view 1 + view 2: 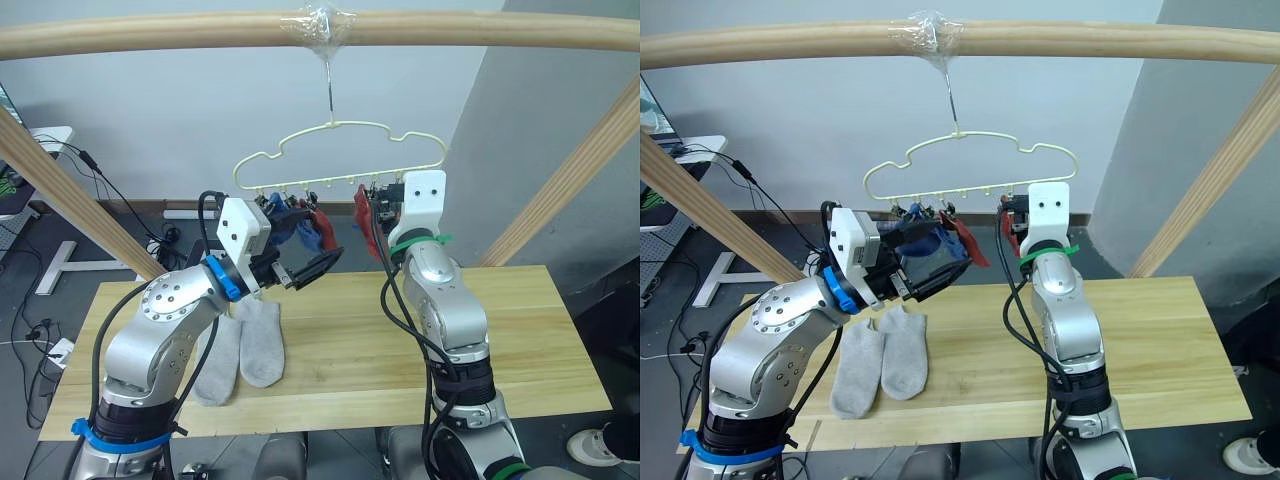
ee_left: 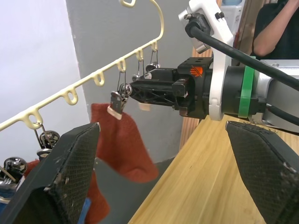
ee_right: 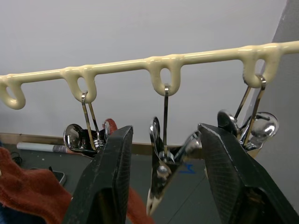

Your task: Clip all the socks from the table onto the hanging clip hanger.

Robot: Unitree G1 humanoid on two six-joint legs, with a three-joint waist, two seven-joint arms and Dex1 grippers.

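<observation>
Two light grey socks (image 1: 250, 345) lie side by side on the wooden table (image 1: 350, 340), near its left part. The cream clip hanger (image 1: 340, 150) hangs from the top pole. Blue socks and a rust red sock (image 1: 322, 232) hang from its left clips, and another red sock (image 2: 124, 140) hangs from a clip further along. My left gripper (image 1: 315, 248) is open and empty, raised just below those hanging socks. My right gripper (image 3: 163, 127) is open at the hanger's bar, its fingers on either side of a bare metal clip (image 3: 161, 172).
A round wooden pole (image 1: 200, 30) crosses overhead, with slanted poles at the left (image 1: 70, 200) and right (image 1: 570, 180). Cables and a white stand (image 1: 60, 260) lie on the floor behind the table. A person's arm (image 2: 275, 28) shows beyond my right arm.
</observation>
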